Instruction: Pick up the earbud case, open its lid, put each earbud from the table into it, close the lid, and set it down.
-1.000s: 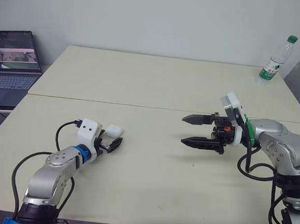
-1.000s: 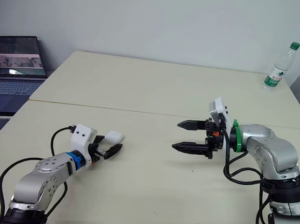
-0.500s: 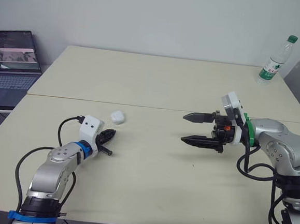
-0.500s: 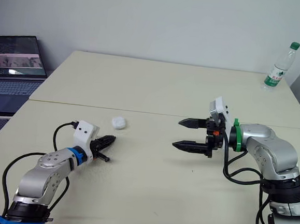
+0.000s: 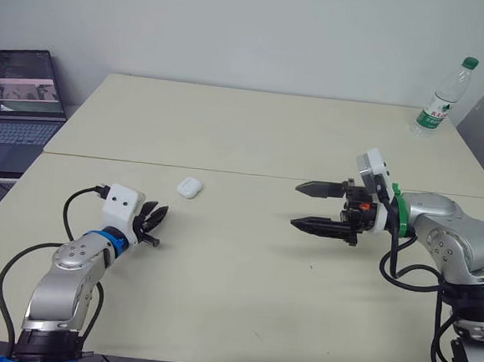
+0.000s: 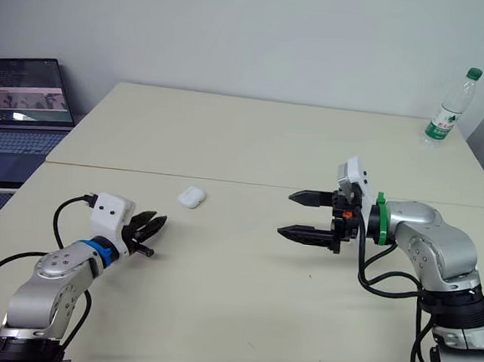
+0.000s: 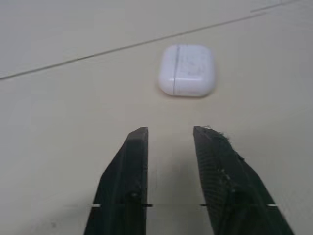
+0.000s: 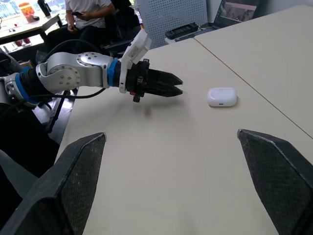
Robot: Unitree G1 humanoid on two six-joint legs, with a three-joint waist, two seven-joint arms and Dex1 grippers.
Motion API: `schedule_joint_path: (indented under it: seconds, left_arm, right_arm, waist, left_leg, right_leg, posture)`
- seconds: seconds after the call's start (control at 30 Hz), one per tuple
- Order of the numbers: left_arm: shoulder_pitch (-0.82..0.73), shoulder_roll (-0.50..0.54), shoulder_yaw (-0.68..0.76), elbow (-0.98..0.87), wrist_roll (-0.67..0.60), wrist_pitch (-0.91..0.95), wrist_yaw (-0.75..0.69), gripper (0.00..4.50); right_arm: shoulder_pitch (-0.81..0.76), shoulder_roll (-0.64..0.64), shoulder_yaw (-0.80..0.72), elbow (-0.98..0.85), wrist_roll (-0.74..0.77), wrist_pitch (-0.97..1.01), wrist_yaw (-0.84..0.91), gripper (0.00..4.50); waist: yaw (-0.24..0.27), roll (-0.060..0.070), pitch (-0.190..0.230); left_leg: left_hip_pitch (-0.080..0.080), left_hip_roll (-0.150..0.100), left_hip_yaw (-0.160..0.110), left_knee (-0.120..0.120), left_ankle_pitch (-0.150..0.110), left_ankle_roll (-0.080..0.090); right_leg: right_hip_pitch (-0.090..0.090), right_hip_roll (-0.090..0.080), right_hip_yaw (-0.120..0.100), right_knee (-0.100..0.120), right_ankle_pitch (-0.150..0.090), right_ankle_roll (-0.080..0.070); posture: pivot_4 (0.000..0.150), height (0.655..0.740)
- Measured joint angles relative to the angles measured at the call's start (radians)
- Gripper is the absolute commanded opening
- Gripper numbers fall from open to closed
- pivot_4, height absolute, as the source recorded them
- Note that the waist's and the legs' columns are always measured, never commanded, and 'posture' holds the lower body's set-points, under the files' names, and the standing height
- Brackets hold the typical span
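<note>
The white earbud case (image 5: 189, 187) lies shut on the near table, close to the seam between the two tables. My left gripper (image 5: 159, 225) hovers low over the table a short way nearer and left of it, open by a narrow gap and holding nothing. In the left wrist view the case (image 7: 187, 70) sits just beyond the fingertips (image 7: 138, 134), apart from them. My right gripper (image 5: 307, 206) hangs over the table's right half with its fingers wide open and nothing in them, pointing toward the case. I cannot make out any earbuds on the table.
An open laptop (image 5: 18, 96) stands on a side surface at far left. A water bottle (image 5: 439, 100) stands at the far table's back right corner. In the right wrist view a seated person (image 8: 98, 10) shows in the background.
A second ago my left gripper was wide open beside the case; it is now open by only a narrow gap and the case still lies on the table. The left arm has drawn back to the left. The right arm has barely moved.
</note>
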Motion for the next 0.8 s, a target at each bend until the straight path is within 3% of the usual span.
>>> schedule_joint_path:
  seconds: [0.23, 0.6, 0.8]
  left_arm:
    - [-0.066, -0.033, -0.015, 0.086, 0.025, -0.049, 0.009, 4.43]
    - [-0.286, -0.009, -0.094, 0.432, 0.04, -0.139, -0.168, 4.47]
    - [-0.404, -0.009, -0.117, 0.602, 0.079, -0.199, -0.193, 4.47]
  right_arm:
    - [0.0, 0.0, 0.0, -0.001, 0.001, 0.005, -0.001, 4.5]
    - [-0.017, 0.009, -0.001, 0.001, 0.0, 0.012, -0.001, 4.5]
    - [-0.017, 0.01, -0.001, 0.001, 0.0, 0.018, -0.001, 4.5]
  waist:
    - [0.0, 0.0, 0.0]
    - [0.002, 0.0, 0.0]
    - [0.003, 0.0, 0.0]
  left_leg:
    - [0.0, 0.0, 0.0, 0.0, 0.0, 0.0]
    - [-0.001, -0.001, 0.0, 0.001, 0.0, 0.0]
    - [-0.001, -0.001, 0.0, 0.001, 0.0, 0.0]
  right_leg:
    - [0.0, 0.0, 0.0, 0.001, 0.0, 0.0]
    - [0.0, 0.0, -0.001, 0.0, 0.0, 0.0]
    - [-0.001, 0.0, -0.001, 0.0, 0.0, 0.0]
  posture:
    - [0.15, 0.74]
    - [0.15, 0.74]
    - [0.15, 0.74]
